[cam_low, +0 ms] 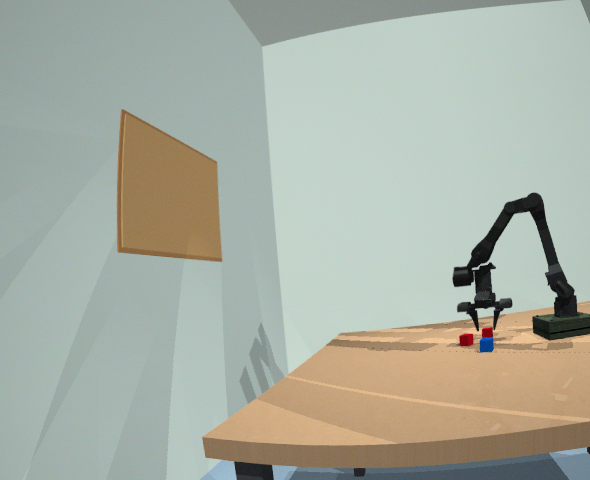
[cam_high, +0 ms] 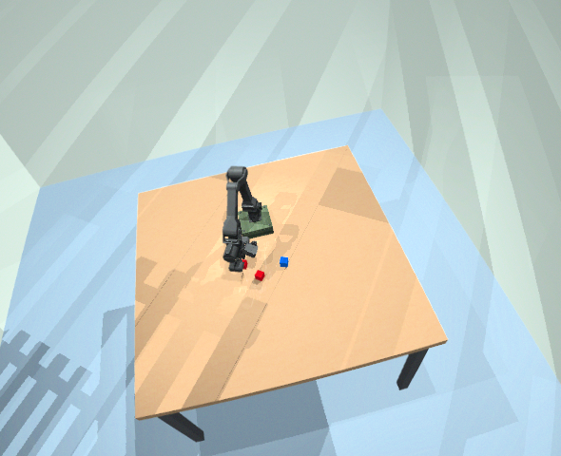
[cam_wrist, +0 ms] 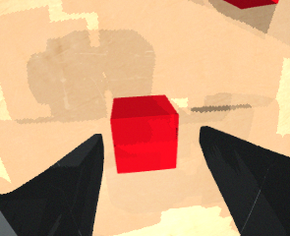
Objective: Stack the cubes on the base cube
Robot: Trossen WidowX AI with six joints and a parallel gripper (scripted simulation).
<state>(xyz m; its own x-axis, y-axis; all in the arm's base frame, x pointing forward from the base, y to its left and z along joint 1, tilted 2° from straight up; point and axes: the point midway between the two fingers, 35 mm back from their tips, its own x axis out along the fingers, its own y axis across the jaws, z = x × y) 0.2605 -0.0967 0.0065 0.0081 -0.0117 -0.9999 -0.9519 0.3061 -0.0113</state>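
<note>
One red cube [cam_high: 244, 263] [cam_low: 487, 332] [cam_wrist: 145, 147] rests on the table, partly hidden by the gripper in the top view. My gripper [cam_low: 486, 329] [cam_wrist: 152, 137] is open and empty, pointing down just above this cube. In the wrist view the cube appears between the two fingertips, nearer the left one, with space on both sides. A second red cube [cam_high: 260, 275] [cam_low: 466, 339] [cam_wrist: 253, 2] rests apart from it, cut off at the top edge of the wrist view. A blue cube [cam_high: 283, 261] [cam_low: 486, 345] stands separately on the table, with nothing on top; it is outside the wrist view.
The wooden table [cam_high: 330, 294] [cam_low: 388, 392] carries the cubes and the arm. The arm's green base block [cam_high: 257, 225] [cam_low: 564, 326] stands behind the cubes in the top view and to their right in the exterior view.
</note>
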